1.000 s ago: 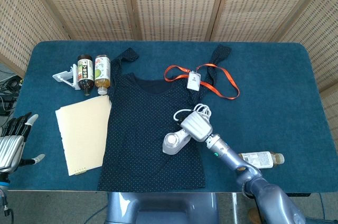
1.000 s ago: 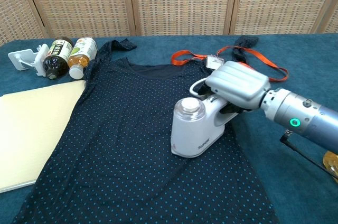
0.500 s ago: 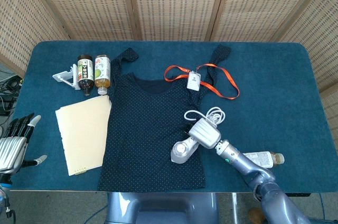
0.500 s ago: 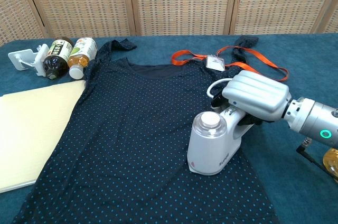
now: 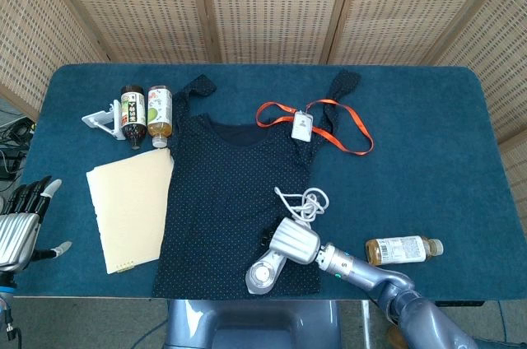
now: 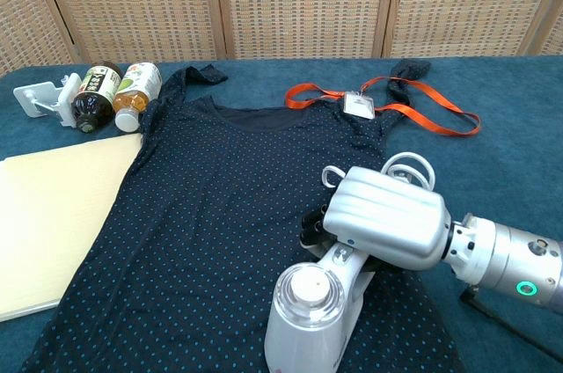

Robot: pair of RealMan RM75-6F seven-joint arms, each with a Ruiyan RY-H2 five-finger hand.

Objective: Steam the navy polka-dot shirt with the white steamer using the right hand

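Observation:
The navy polka-dot shirt (image 5: 222, 193) (image 6: 202, 232) lies flat on the blue table, neckline toward the back. My right hand (image 5: 295, 241) (image 6: 387, 216) grips the handle of the white steamer (image 5: 266, 274) (image 6: 308, 320), whose head rests on the shirt near its bottom hem, right of centre. The steamer's white cord (image 5: 303, 202) (image 6: 398, 167) coils on the shirt just behind the hand. My left hand (image 5: 20, 221) hangs off the table's left edge, fingers apart and holding nothing; the chest view does not show it.
Two bottles (image 5: 146, 112) (image 6: 114, 91) and a white clip (image 5: 102, 121) lie at the back left. A cream notebook (image 5: 132, 207) (image 6: 48, 215) sits left of the shirt. An orange lanyard with badge (image 5: 306, 125) (image 6: 369, 102) crosses the right strap. A bottle (image 5: 403, 248) lies at the front right.
My right hand has slid the steamer down the shirt toward the front hem and slightly left. The cord trailed after it. The left hand stayed put.

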